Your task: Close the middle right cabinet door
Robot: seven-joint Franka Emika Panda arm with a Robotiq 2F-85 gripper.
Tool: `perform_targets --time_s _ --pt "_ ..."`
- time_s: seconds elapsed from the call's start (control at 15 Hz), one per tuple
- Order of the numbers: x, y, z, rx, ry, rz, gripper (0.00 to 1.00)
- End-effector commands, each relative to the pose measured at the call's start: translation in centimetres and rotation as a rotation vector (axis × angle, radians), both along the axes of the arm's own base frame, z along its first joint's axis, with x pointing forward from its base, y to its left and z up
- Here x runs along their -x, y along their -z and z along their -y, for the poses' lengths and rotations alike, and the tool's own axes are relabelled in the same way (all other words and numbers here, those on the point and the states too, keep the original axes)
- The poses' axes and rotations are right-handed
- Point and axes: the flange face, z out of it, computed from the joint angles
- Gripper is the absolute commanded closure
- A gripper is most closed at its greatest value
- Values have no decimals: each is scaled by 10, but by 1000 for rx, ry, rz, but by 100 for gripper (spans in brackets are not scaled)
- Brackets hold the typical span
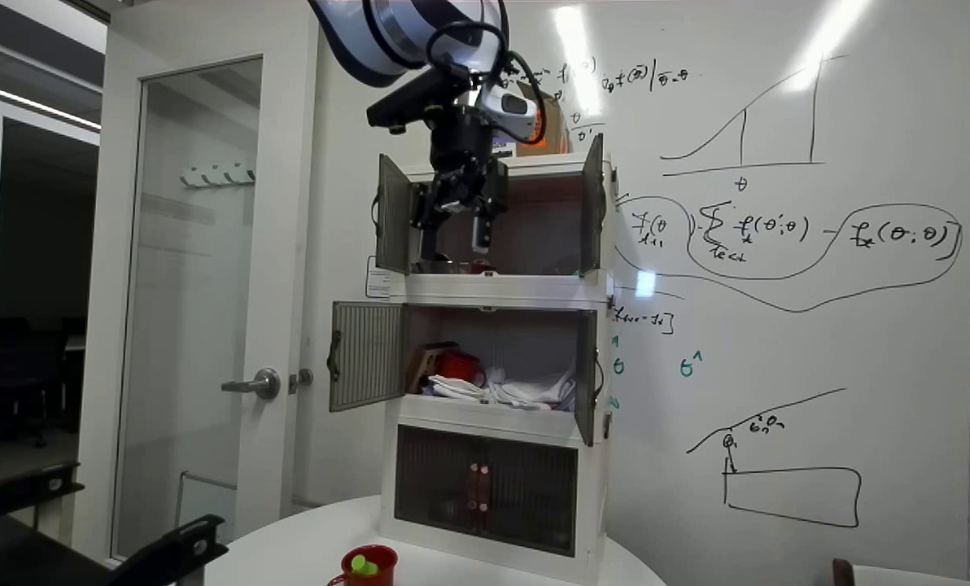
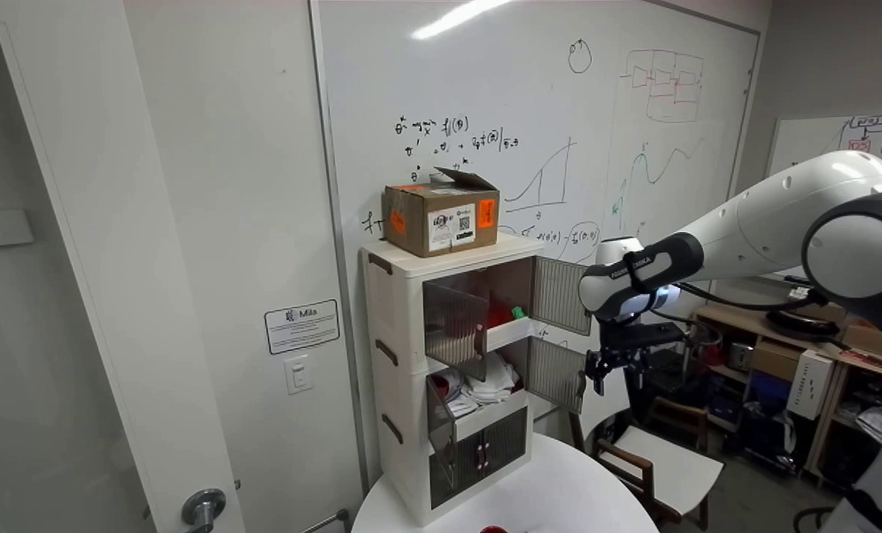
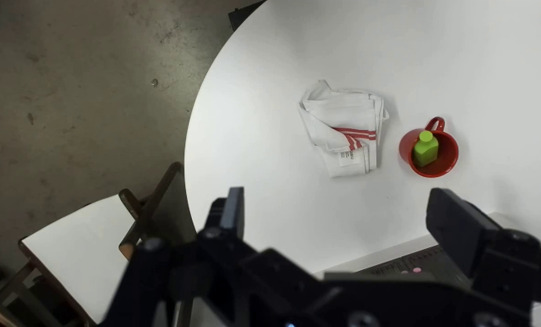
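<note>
The middle right cabinet door (image 1: 586, 378) is a grey ribbed panel in a dark frame, hinged on its right edge. It stands open, swung out from the white cabinet (image 1: 493, 417), and shows nearly edge-on there. It also stands open in an exterior view (image 2: 554, 374), with a dark handle near its free edge. In the wrist view I cannot make the door out. My gripper (image 1: 455, 242) is open and empty, pointing down at the height of the upper compartment. In an exterior view the gripper (image 2: 618, 379) is right of the door and apart from it. Its spread fingers show in the wrist view (image 3: 336, 200).
The middle left door (image 1: 367, 356) and upper doors (image 1: 592, 203) (image 1: 394, 213) stand open. The bottom doors (image 1: 436, 476) are shut. A red mug (image 3: 447, 156) holding a green bottle (image 3: 425, 150) and a white towel (image 3: 343, 113) lie on the round table (image 3: 252, 136). A chair (image 3: 80, 254) stands beside it.
</note>
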Motion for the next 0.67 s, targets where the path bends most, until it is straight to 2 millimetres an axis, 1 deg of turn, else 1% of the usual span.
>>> perform_targets --time_s 0.0,0.07,0.2,0.27,0.33,0.47,0.53,0.6 --pt "4 -12 -8 8 59 75 0" --pt "7 -10 -11 16 112 132 0" --pt "17 5 -12 22 134 233 0" --pt "21 6 -11 40 120 284 0" --pt "25 12 -9 53 119 330 0" --pt "31 24 2 70 124 421 0" --pt "32 31 12 94 112 461 0" --pt "32 42 25 120 125 491 0"
